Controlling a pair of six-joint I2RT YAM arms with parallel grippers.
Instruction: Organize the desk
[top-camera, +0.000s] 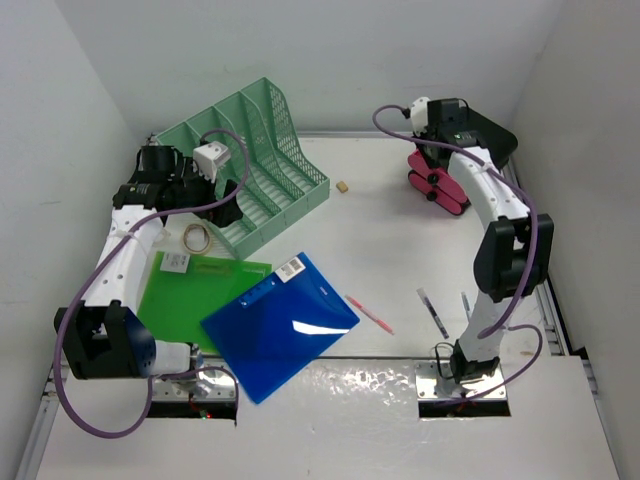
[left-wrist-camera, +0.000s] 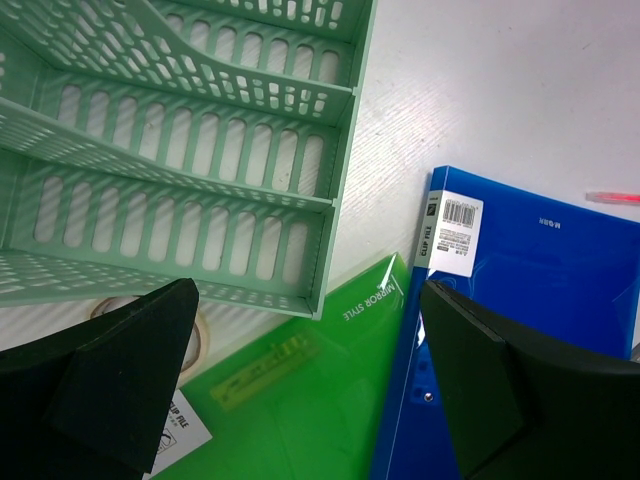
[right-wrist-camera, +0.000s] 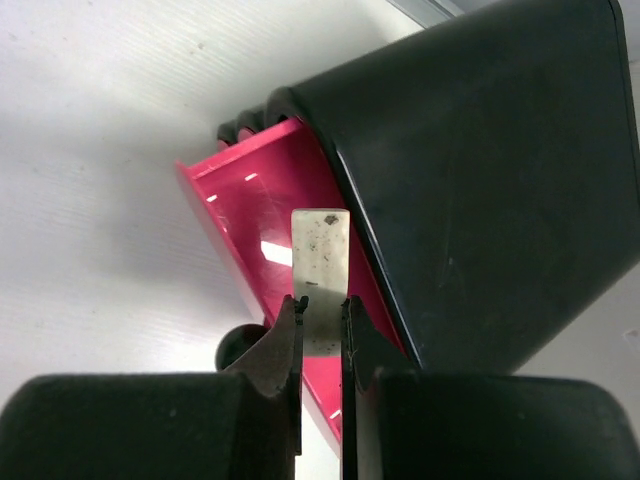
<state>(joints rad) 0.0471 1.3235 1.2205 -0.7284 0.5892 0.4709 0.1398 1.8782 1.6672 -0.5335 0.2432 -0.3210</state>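
Jaws first: the left gripper is spread wide with nothing between its fingers, above a corner of the green folder; the right gripper is pinched on a pale flat piece over the open pink drawer. The desk, white, lies under everything. The file rack sits far left on it. The blue folder lies near the front, overlapping the green one. The black drawer box stands far right. A pink pen lies just right of the blue folder, a roll of tape beside the rack, a tiny tan block alone to the rack's right
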